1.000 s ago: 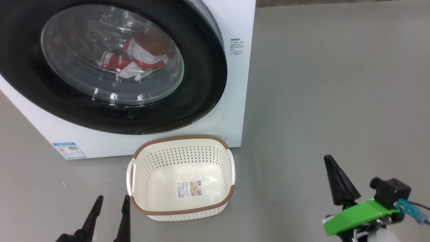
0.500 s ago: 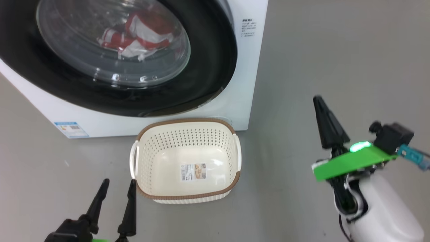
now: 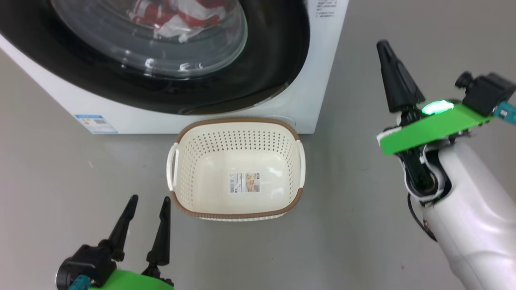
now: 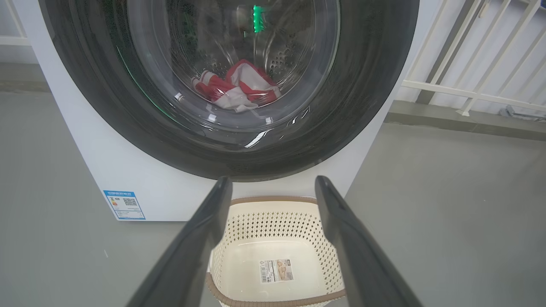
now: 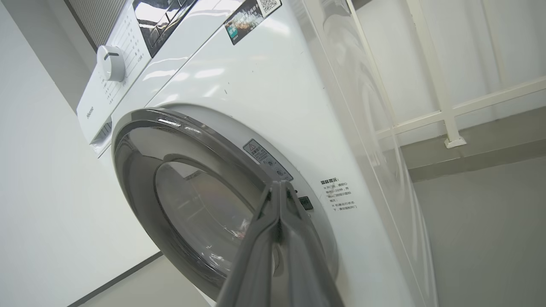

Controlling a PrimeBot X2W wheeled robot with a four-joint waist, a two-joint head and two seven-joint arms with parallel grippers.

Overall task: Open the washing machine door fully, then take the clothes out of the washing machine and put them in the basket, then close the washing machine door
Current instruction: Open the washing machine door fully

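- Since a second ago, the right hand (image 3: 386,50) has risen toward the far washing machine (image 3: 326,72), fingers pressed together, gripping nothing.
- Left hand (image 3: 150,199) stays near-left of the basket (image 3: 238,121), fingers spread wide, holding nothing.
- One washing machine door (image 3: 278,60), closed.
- One heap of clothes (image 3: 177,12) behind its glass.
- One basket on the floor (image 3: 363,225), just before the machine.

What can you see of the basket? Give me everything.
The basket is cream-white plastic, a rounded rectangle with perforated walls, a brown woven-look rim and two white side handles. It stands upright on the grey floor, right in front of the washing machine; contact there is unclear. Empty except a barcode sticker on its bottom. The open left gripper hovers by its near left corner, not touching.
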